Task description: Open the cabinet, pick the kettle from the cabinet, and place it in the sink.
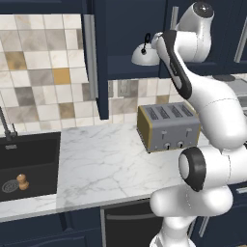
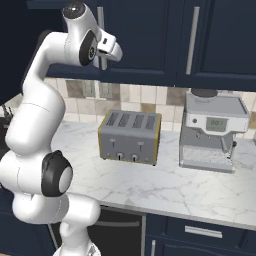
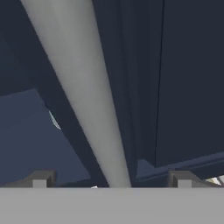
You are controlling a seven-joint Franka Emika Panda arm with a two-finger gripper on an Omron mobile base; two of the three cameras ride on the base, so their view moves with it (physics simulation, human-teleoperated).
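The gripper (image 3: pixel 111 179) has its jaws spread wide on either side of the silver handle (image 3: pixel 83 92) of the cabinet (image 1: pixel 123 34), gripping nothing. The kettle (image 1: pixel 144 54) sits on the shelf inside the cabinet, above the toaster (image 1: pixel 168 126) and well apart from the sink (image 1: pixel 29 166).

Before me: silver toaster (image 2: pixel 130 136) on marble tabletop (image 2: pixel 165 187), coffee machine (image 2: pixel 212 131) near its right; tiled backsplash (image 1: pixel 36 67) behind.

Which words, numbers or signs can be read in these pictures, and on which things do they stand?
No text can be read.
Grey coffee machine: its small pale display shows dark marks, too blurred to read.
Boxy silver four-slot toaster: knobs and levers, no labels.
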